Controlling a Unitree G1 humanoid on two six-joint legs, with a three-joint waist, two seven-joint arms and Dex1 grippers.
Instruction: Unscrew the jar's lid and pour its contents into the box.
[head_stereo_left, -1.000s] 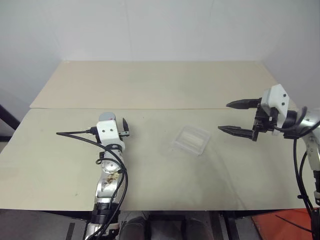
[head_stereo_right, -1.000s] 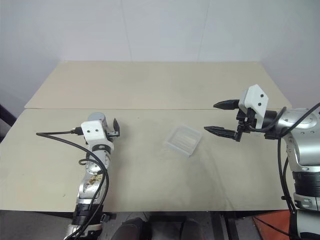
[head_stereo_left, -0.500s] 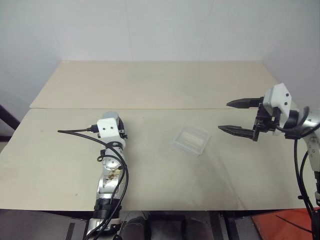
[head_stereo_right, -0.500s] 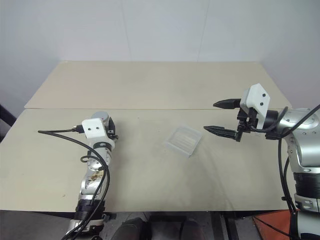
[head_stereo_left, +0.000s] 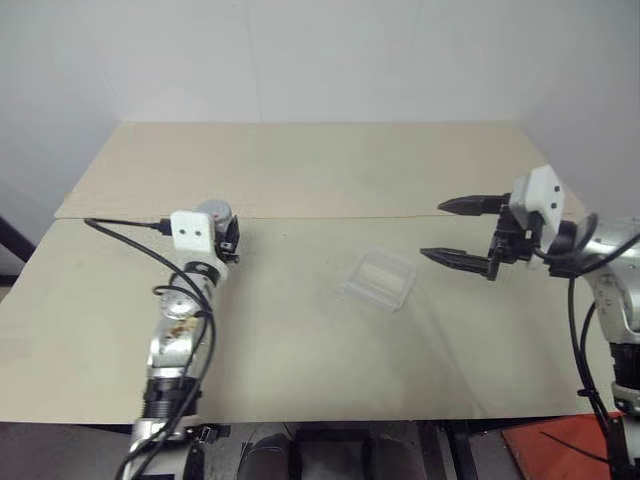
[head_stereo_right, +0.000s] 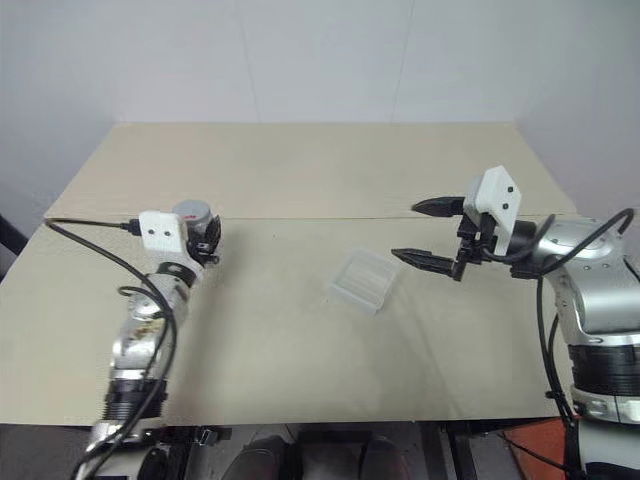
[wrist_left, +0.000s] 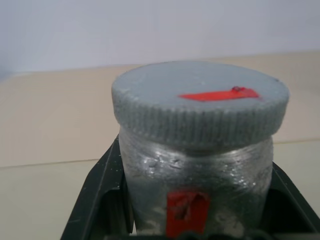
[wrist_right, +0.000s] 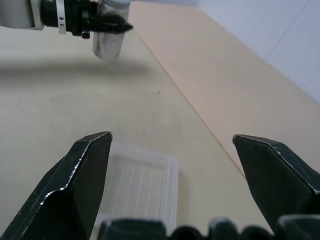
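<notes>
In the last second the left tool (wrist_left: 195, 220) had clamped its two fingers onto the jar (wrist_left: 196, 187) and lifted it off the worktop (head_stereo_left: 300, 340), out to the left, with the grey lid (wrist_left: 200, 102) still screwed on; I judged the grasp done and the unscrewing next. The right tool (head_stereo_left: 462, 232) hung spread wide and empty near the box (head_stereo_left: 380, 280), which lay flat mid-worktop. I counted one jar, one lid, one box and two tools.
</notes>
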